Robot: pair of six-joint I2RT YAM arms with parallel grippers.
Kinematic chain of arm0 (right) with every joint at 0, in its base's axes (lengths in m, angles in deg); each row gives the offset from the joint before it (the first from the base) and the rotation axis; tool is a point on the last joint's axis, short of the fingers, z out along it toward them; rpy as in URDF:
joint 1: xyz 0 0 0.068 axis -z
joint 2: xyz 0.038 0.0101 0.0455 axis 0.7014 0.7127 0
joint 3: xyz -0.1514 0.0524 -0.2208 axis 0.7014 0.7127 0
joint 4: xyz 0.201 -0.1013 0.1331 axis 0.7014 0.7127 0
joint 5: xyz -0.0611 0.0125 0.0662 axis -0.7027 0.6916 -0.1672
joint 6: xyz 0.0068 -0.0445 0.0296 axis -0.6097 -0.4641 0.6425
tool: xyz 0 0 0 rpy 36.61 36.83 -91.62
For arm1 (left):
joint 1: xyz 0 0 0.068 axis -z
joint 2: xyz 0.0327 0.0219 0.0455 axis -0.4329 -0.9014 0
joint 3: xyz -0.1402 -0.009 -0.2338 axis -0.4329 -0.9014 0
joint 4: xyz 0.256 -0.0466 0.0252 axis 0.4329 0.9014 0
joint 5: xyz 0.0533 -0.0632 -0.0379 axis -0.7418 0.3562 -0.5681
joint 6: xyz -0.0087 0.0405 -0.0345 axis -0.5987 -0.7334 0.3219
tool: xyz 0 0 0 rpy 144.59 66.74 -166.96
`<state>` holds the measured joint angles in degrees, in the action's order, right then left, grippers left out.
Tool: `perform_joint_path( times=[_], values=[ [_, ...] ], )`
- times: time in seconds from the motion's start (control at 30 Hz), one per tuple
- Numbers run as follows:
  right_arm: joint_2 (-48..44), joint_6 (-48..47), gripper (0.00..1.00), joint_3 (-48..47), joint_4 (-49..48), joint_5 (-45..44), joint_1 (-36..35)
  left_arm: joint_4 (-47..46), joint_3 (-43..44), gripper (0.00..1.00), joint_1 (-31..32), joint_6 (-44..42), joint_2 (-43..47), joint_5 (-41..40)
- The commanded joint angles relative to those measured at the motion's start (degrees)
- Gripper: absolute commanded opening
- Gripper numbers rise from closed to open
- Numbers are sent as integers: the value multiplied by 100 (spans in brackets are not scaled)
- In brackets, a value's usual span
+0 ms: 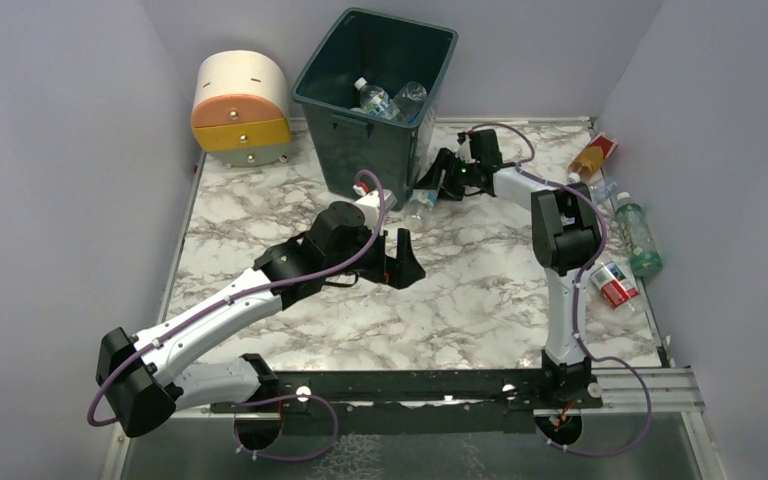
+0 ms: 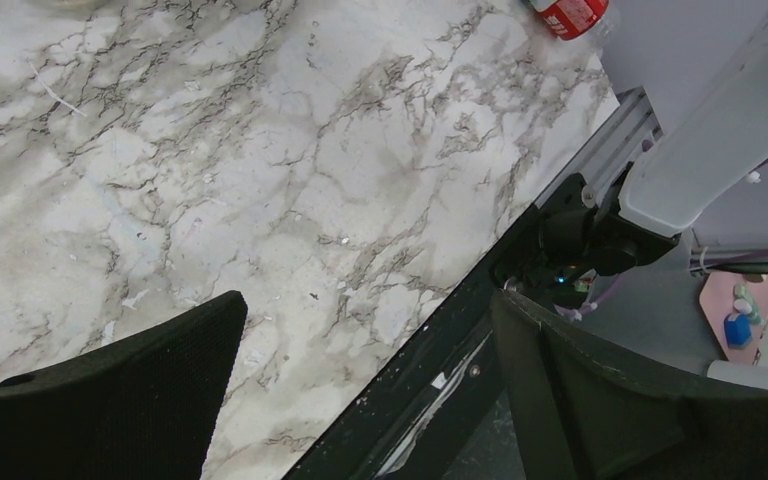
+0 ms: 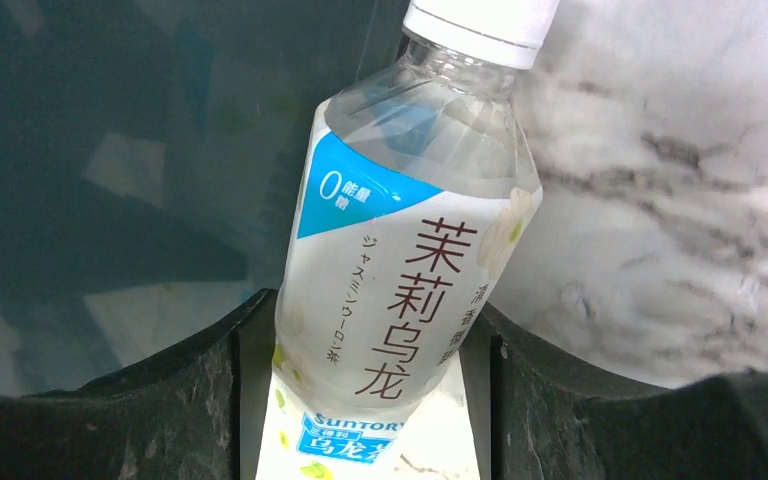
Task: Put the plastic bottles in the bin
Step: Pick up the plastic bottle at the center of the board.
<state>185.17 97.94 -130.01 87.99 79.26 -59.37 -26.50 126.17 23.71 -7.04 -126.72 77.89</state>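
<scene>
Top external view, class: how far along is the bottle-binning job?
Done: two clear plastic bottles inside the tall dark green plastic bin. In hand: the right end effector grips a clear white-capped bottle beside the bin. Remaining: an orange bottle, a green bottle and a red-labelled bottle by the table's right edge; the left end effector is open.

Seven bottles [image 1: 638, 235], one bin [image 1: 360, 150], one drawer unit [image 1: 240, 105]
</scene>
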Motion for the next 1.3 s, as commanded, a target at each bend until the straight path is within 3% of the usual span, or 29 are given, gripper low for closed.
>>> perform_joint_path(
  times=[0.0,0.37,0.67,0.97,1.13,1.27],
  values=[
    [-514,-432,60,635,154,-121,-89,-55,23,99,37,1,145,-106],
    [-2951,-1050,61,1836,668,-560,-90,13,140,99,33,-115,77,-236],
    [-4599,-1315,61,973,1728,-1021,-88,81,-2,99,30,-94,215,-462],
    [-4984,-1311,63,-286,2040,-956,-90,18,-226,99,29,-6,362,-524],
    [-5100,-1179,63,-266,1870,-507,-90,-145,-285,99,36,16,574,-555],
    [-5312,-1150,63,-14,1681,0,-86,-961,-472,99,33,-79,1084,-56]
  ],
)
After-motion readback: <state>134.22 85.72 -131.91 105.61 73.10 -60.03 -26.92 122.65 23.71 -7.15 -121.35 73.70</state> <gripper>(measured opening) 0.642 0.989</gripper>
